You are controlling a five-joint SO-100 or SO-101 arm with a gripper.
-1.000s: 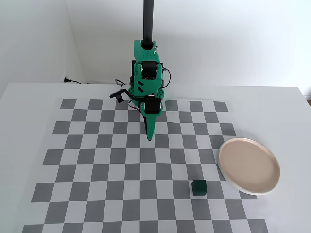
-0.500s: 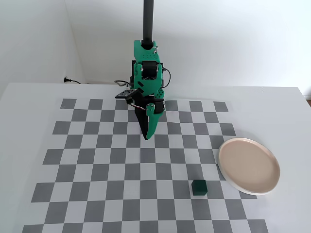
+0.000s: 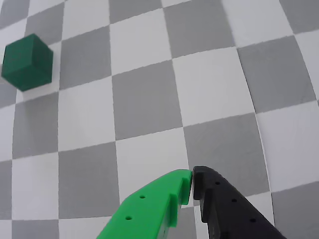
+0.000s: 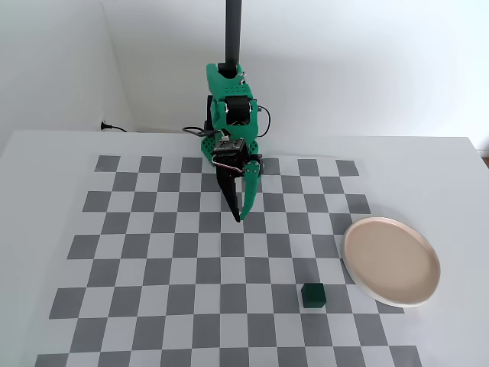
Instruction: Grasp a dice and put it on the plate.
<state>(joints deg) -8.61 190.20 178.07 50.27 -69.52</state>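
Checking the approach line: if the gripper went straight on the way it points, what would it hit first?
Probably bare checkerboard mat: the shut gripper points downward at it, the dice well off to the side.

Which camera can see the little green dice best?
The wrist view shows the dice best: it looks big there, with three plain faces clear. In the fixed view the dice is tiny, but you can see that it sits beside the plate, untouched.

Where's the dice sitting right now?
In the fixed view the dice sits on the checkered mat near its front edge, just left of the plate, well in front of the shut gripper.
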